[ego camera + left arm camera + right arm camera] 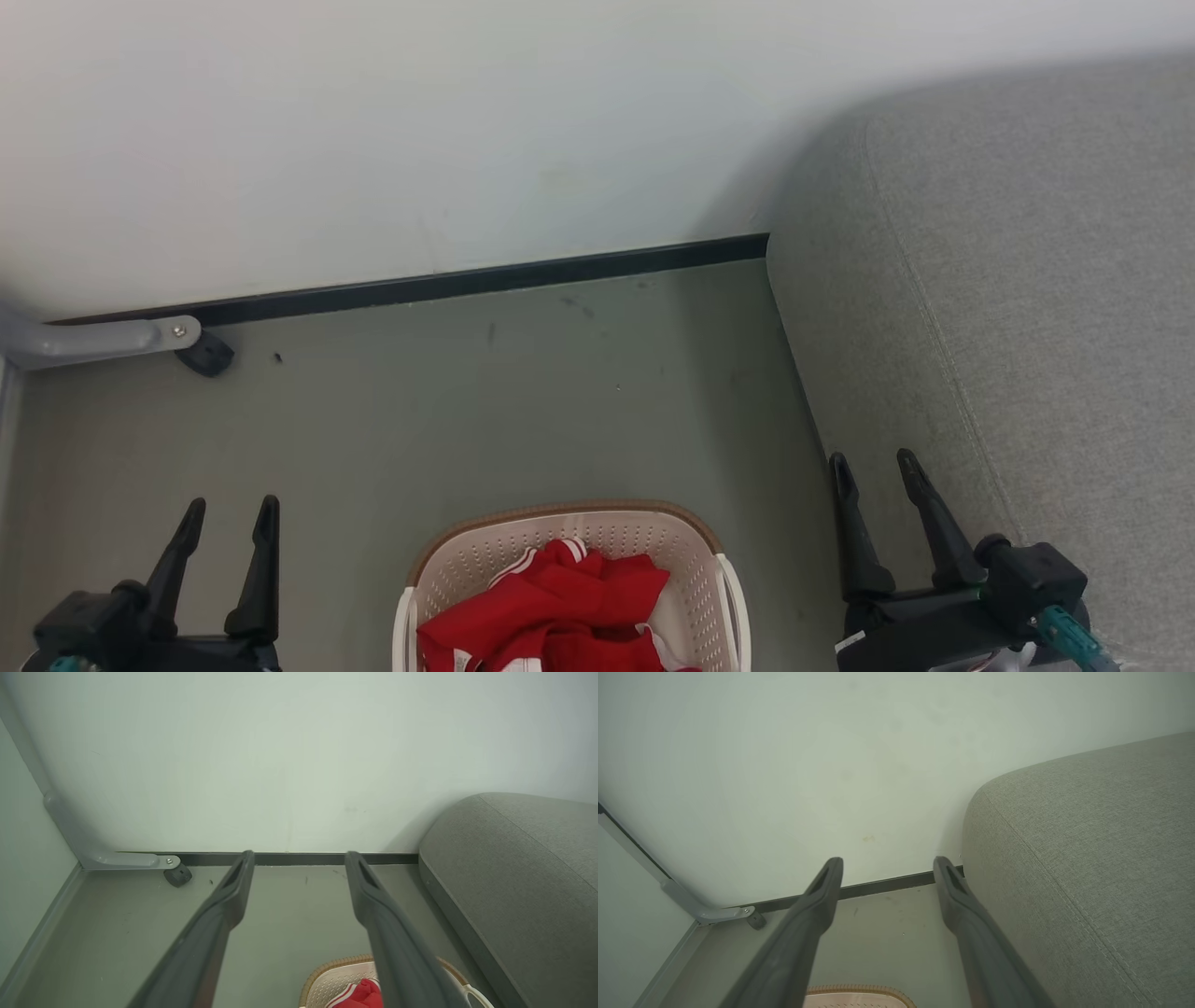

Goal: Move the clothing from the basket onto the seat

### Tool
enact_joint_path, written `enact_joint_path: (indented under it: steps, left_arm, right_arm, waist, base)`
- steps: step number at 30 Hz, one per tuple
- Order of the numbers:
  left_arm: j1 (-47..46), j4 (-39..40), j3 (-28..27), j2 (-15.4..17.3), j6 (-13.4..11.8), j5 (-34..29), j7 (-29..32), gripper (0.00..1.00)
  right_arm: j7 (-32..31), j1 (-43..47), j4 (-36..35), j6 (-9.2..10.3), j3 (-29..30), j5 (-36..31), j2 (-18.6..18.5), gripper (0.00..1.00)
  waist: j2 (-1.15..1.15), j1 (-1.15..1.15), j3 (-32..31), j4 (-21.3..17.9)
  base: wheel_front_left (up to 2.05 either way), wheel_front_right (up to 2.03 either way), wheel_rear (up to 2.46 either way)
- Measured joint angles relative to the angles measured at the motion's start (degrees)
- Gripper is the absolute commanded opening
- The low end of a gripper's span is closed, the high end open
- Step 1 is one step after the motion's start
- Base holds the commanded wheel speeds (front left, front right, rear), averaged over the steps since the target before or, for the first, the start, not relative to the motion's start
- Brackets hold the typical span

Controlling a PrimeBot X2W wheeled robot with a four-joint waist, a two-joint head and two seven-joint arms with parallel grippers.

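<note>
Red with white trim, the clothing lies heaped in the cream basket on the floor near the grey seat, while our left fingers and right fingers stand spread and empty either side of it, holding nothing. We judge the soft heap the hazard: a shallow pinch could slip off, a trailing garment could catch the rim and tip the basket, or a short swing could drop it onto the floor.

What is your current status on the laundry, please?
Left gripper open, empty. Right gripper open, empty, by the seat. Clothing in the basket, untouched. Nothing seen in the way.
</note>
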State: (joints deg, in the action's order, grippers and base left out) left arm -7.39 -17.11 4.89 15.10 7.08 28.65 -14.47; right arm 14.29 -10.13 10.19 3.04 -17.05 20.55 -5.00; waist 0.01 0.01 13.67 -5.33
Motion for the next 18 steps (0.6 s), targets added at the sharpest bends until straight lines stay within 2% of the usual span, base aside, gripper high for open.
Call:
enact_joint_path:
  steps: [6,18]
  left_arm:
    - [-1.86,-0.81,1.27,1.55,0.05,0.45,0.0,1.0]
    - [-4.52,-0.93,10.24,5.98,0.07,2.18,0.02,1.0]
  right_arm:
    - [0.01,-1.21,-0.62,0.07,-0.08,-0.51,0.68,1.0]
    - [0.02,-2.36,-2.11,1.0,-1.47,-2.05,1.51,1.0]
  waist:
    - [0.0,0.0,3.29,-1.23]
    - [0.0,0.01,9.65,-3.58]
  base:
    - [0.0,0.0,0.0]
    - [0.0,0.0,0.0]
